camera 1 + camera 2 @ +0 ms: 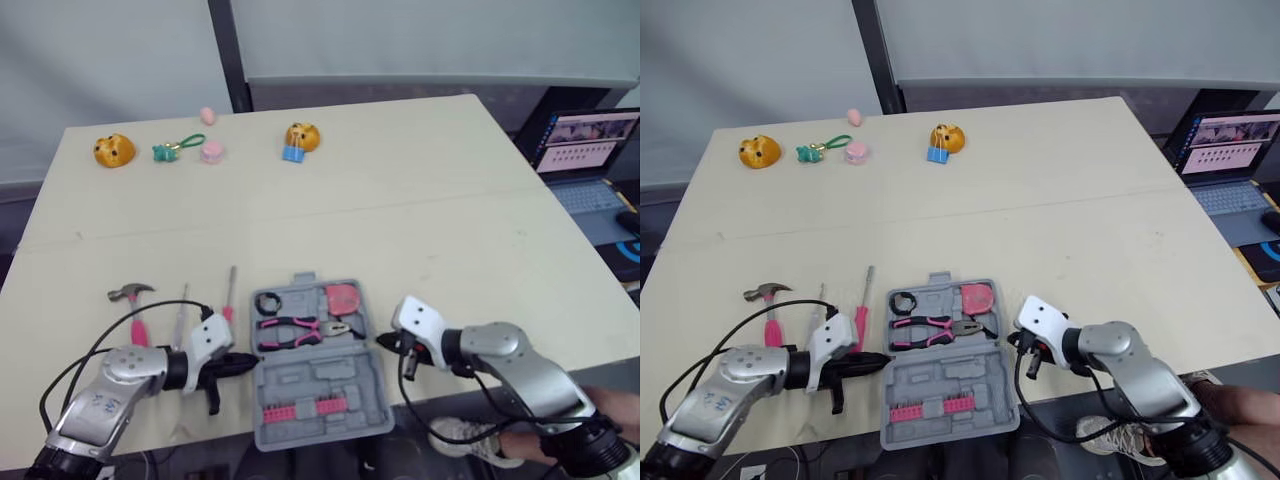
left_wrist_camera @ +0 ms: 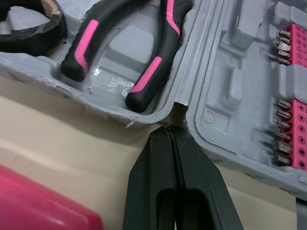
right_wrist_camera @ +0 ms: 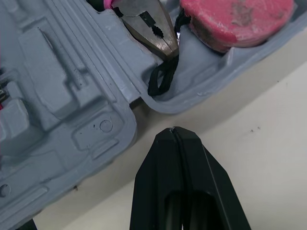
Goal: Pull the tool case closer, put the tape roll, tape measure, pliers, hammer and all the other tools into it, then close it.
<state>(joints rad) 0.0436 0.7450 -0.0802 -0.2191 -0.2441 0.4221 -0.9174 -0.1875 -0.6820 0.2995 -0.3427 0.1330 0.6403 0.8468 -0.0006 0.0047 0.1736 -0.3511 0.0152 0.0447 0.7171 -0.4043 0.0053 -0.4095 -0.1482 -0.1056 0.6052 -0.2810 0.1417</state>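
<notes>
Pulling the case: the tool case (image 1: pixel 318 385) lies open at the near edge of the tabletop (image 1: pixel 420 200), so the drag looks about done. More pull could tip its near half over the edge.
Left gripper (image 1: pixel 246 363): fingers pressed together, holding nothing, tip just beside the case's left wall at the hinge line.
Right gripper (image 1: pixel 384 343): also closed and empty, tip just short of the right wall at the same hinge line.
Doing it well: if the case needs squaring, push evenly from both sides at the hinge so that it slides flat and does not turn. Keep the tips low against the wall and clear of the pockets.
Far half of case: the tape roll (image 1: pixel 269 301) sits in the left pocket and the pliers (image 1: pixel 295 330) in the middle recess, nose toward the robot's right. The pink tape measure (image 1: pixel 343 298) is in the right pocket, its black cord looping by the pliers' nose.
Near half of case: two pink bit strips run along the near side, and the other moulded recesses look empty.
Outside the case: the hammer (image 1: pixel 135 305), a pale screwdriver (image 1: pixel 181 312) and a red-handled screwdriver (image 1: pixel 229 295) lie on the tabletop to the left, close to the left gripper.
Remaining, by my reading: load those three tools, then fold the case shut.
</notes>
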